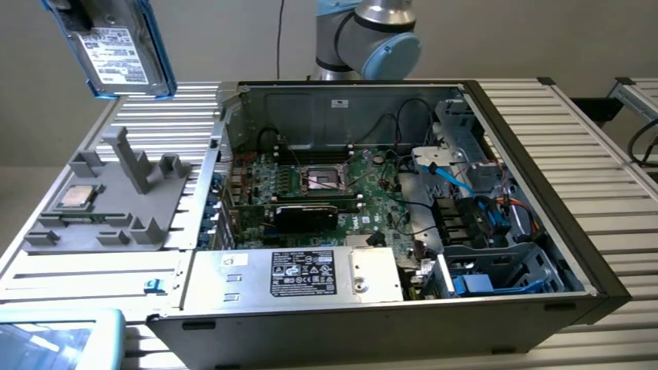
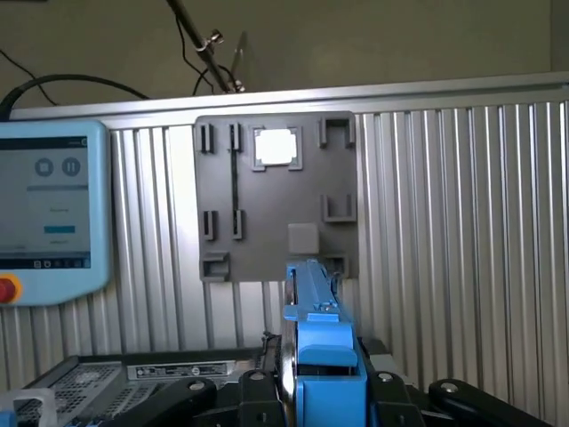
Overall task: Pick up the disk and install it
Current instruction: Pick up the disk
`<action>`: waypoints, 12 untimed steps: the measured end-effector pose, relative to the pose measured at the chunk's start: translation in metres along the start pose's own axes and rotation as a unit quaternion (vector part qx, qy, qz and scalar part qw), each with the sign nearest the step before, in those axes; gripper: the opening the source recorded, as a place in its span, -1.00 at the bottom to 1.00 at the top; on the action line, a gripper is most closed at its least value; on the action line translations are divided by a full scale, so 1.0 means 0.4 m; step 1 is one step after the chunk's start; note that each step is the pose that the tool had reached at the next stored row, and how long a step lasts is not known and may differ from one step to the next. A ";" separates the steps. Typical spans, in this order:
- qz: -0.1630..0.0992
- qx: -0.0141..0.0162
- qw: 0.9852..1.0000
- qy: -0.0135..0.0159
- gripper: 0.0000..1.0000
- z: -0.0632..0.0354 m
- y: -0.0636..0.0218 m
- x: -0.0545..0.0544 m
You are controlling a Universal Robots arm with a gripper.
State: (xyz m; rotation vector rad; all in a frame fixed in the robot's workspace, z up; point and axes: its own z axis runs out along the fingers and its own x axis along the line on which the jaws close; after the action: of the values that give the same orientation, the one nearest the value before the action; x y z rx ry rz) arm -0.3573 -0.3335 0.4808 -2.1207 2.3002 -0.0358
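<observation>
From the near side, close in, the exterior view looks down onto the open computer case (image 1: 411, 193) on the bench (image 1: 575, 139). The wrist view hangs above the bench, looking down past the disk (image 2: 320, 356). Both share the grey holder (image 1: 103, 223) and screen (image 1: 52, 339).

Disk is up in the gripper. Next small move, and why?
Probably carry the disk sideways toward the exterior view's right: it hangs clamped in the gripper high above the grey fixture, while the metal bay lies in a corner of the open case on that side.
</observation>
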 end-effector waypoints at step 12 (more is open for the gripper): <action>0.000 -0.001 1.000 0.000 -0.25 -0.007 -0.126 0.038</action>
State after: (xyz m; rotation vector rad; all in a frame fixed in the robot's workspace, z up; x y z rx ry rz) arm -0.3082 -0.3528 0.4849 -2.1217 2.3013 -0.0335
